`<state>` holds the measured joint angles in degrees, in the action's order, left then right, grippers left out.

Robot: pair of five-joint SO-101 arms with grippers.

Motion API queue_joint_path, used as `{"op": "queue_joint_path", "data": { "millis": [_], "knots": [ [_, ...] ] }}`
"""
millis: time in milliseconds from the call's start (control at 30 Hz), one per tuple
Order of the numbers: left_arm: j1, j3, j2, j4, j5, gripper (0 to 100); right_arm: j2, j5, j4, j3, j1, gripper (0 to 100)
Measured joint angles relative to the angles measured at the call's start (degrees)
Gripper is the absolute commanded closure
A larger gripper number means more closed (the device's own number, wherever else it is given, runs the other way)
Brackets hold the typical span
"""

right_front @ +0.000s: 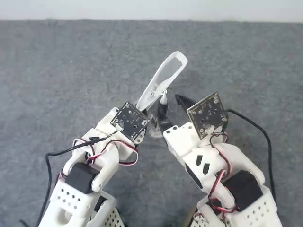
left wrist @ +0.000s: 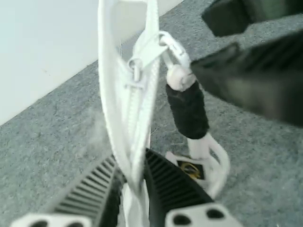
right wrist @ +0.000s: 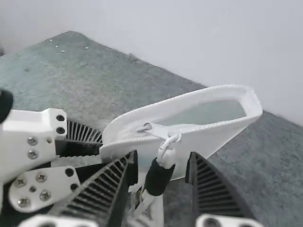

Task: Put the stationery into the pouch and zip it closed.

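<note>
pouch pinched in l. pincer, r. pincer spread round zip pull.

Grey felt-like table covering, plain white wall along its far edge.

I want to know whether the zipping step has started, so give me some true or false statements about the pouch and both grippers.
1. The left gripper is shut on the edge of the pouch. True.
2. The right gripper is clamped on the black zipper pull. False: its jaws stand open, one on either side of the pull.
3. The table has a grey, carpet-like surface. True.
4. The pouch lies flat on the table. False: it is held up on edge.
</note>
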<state>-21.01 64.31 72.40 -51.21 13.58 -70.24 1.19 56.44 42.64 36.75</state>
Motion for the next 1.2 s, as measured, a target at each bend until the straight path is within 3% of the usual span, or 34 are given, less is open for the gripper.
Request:
{"op": "queue_joint_path", "data": {
  "millis": [167, 467, 867, 1200],
  "knots": [
    [0.00, 0.00, 0.00, 0.00, 0.00, 99, 0.09, 1.85, -0.62, 0.00, 0.44, 84.2],
    [0.09, 0.00, 0.00, 0.00, 0.00, 99, 7.47, 2.46, -10.64, 1.93, -3.78, 84.6],
    [0.26, 0.00, 0.00, 0.00, -0.09, 99, 8.44, 6.51, -12.40, 1.93, -3.96, 99.1],
    [0.35, 0.00, 0.00, 0.09, -0.09, 99, 8.62, 11.08, -19.08, 3.96, -8.62, 99.1]
  ]
}}
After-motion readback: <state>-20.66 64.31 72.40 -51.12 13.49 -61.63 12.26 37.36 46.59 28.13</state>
